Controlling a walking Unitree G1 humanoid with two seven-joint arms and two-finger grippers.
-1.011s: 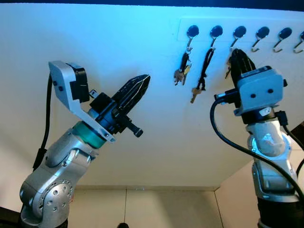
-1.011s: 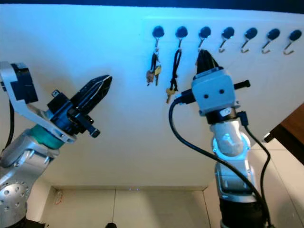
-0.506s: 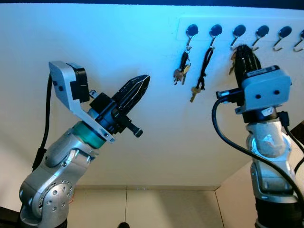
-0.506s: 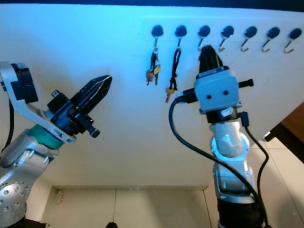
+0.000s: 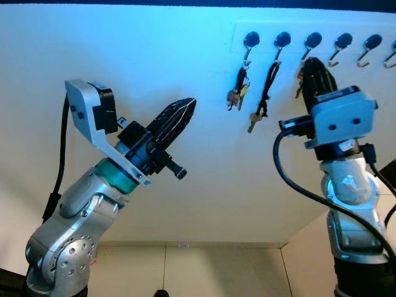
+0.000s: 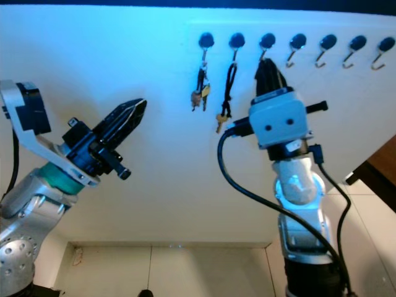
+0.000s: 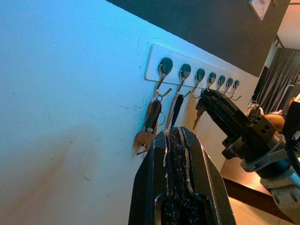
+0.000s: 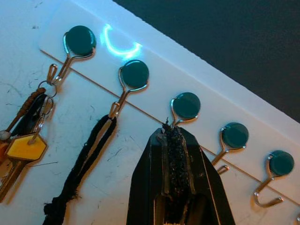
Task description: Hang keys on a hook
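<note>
hooks (image 8: 186, 107): shiny metal, glossy caps | lanyard (image 8: 79, 168): frayed black cloth | wall (image 5: 185, 179): matt, scuffed

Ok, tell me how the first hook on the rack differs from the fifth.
The first hook carries a bunch of keys on a ring; the fifth hook hangs bare. The first sits clear of the right gripper, on its far side from the fifth. Both have a round dark-green cap and a silver wire hook.

a white wall (image 6: 154, 185) carries a row of seven dark-capped hooks (image 6: 327, 43). a key bunch (image 6: 199, 90) hangs from the first hook, a black cord with a key (image 6: 226, 93) from the second. the right gripper (image 6: 268, 69) reaches up just under the third hook. the left gripper (image 6: 132, 112) is raised, fingers together, well apart from the hooks.
</note>
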